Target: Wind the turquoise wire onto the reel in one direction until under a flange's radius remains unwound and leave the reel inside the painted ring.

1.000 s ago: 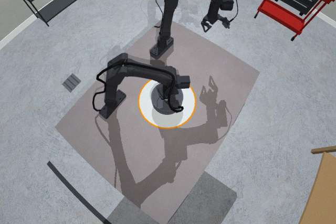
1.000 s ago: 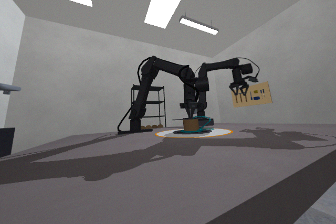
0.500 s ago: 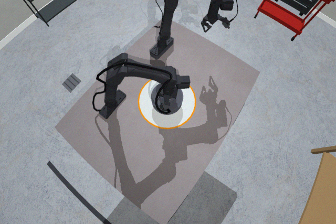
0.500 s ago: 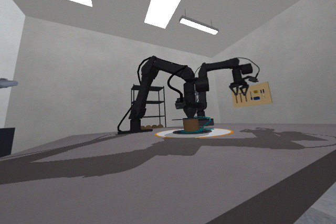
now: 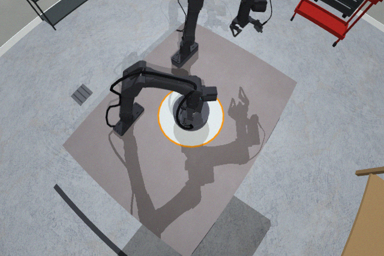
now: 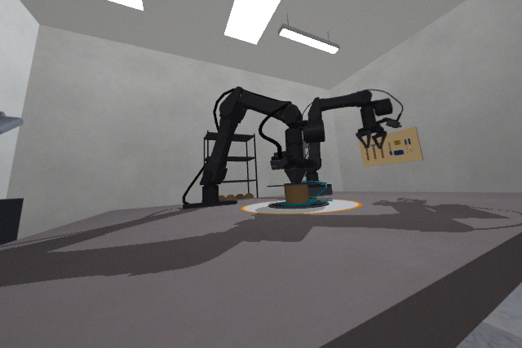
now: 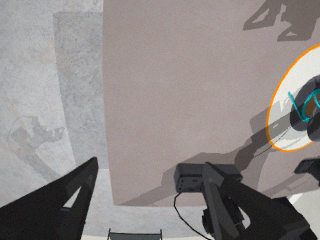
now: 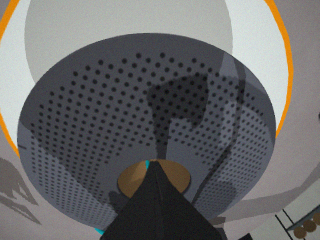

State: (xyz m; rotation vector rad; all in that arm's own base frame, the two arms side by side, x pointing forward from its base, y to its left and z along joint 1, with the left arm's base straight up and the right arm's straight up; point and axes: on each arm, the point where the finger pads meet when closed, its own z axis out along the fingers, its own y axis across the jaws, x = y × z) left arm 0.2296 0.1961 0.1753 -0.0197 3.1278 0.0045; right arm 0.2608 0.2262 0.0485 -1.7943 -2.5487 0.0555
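The reel (image 5: 204, 117) (image 6: 297, 194) (image 8: 125, 85) lies flat inside the painted ring (image 5: 223, 117) (image 8: 291, 75), with a dark perforated top flange and a brown hub. The turquoise wire (image 6: 326, 186) (image 7: 295, 104) (image 8: 99, 231) bows out beside the reel between the flange levels, with some low around the hub. A short bit shows by the hub opening in the right wrist view. My right gripper (image 6: 295, 182) (image 8: 153, 165) is shut, its tip down at the hub's top opening. My left gripper (image 6: 373, 147) (image 7: 152, 165) is open and empty, high and well away from the reel. The arm hides part of the reel.
The right arm's base (image 5: 128, 120) and the left arm's base (image 5: 185, 54) stand on the mat (image 5: 102, 166) on the same side of the ring. The right forearm reaches over the ring. A red cart (image 5: 322, 17) and a shelf (image 5: 68, 5) stand farther off.
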